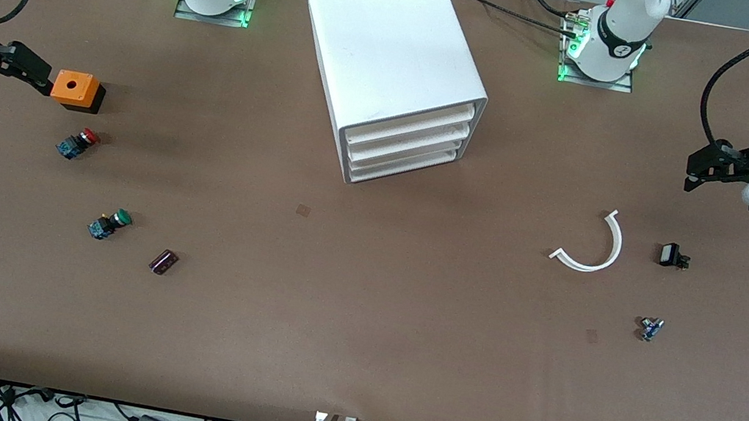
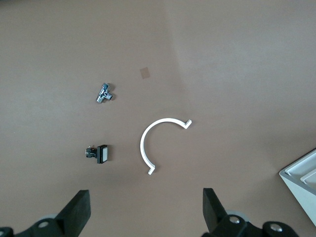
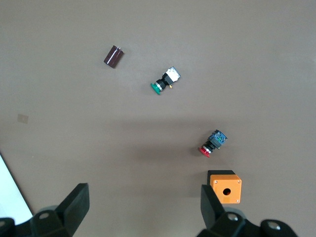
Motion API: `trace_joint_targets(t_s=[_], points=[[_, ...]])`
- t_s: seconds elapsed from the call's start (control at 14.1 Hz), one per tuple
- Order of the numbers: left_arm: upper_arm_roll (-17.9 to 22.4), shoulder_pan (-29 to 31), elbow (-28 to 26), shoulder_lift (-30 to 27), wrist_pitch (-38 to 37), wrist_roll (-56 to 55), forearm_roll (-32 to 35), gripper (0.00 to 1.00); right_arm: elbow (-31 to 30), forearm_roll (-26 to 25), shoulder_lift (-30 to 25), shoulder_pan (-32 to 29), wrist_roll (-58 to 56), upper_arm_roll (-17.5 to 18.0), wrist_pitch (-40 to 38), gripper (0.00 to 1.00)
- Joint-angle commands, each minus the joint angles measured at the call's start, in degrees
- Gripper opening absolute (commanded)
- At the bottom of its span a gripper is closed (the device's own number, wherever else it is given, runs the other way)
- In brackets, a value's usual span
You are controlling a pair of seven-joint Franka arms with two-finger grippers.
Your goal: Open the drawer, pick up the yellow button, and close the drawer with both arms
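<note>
Front view, taken from its left edge across: the right gripper [image 1: 47,78] hangs high over the table [image 1: 353,356] at the right arm's end, fingers spread apart and holding nothing, with its tips in this view just beside an orange box [image 1: 75,88] that has a round hole in its top. Most of that arm is cut off by the frame. Nearer the camera than the box lie a red-capped button [image 1: 78,143], then a green-capped button [image 1: 110,224], and beside that a small dark cylinder [image 1: 163,261].

Mid-table stands the white cabinet [image 1: 388,42], turned at an angle, its three drawers all pushed in. The top drawer [image 1: 409,128] is shut, so whatever it holds is hidden; no yellow-capped button shows in any view. No readable writing appears on the cabinet or on the parts; only a small round logo sits on each arm base, too small to read.

Toward the left arm's end lie a white C-shaped plastic piece [image 1: 592,244], a small black block with a white face [image 1: 672,255], and nearer the camera a tiny metal-and-blue part [image 1: 650,328] too small to identify. The left gripper [image 1: 700,170] hovers over the table at that end, fingers wide apart and empty, its arm partly out of frame.

The left wrist view shows only a corner of the cabinet at its edge.
</note>
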Motion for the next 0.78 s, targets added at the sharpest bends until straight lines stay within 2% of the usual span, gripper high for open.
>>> trace_joint_targets(t_s=[0.0,0.71], points=[[0.1,-0.1,1.7,0.8,-1.4,1.0,-0.6,1.00,-1.1,-0.8,-1.2,0.3,-0.7,0.2,0.6,1.00],[0.1,-0.1,1.7,0.8,-1.4,1.0,-0.6,1.00,-1.1,-0.5,-1.1,1.2,-0.6,0.1,1.2,1.00]])
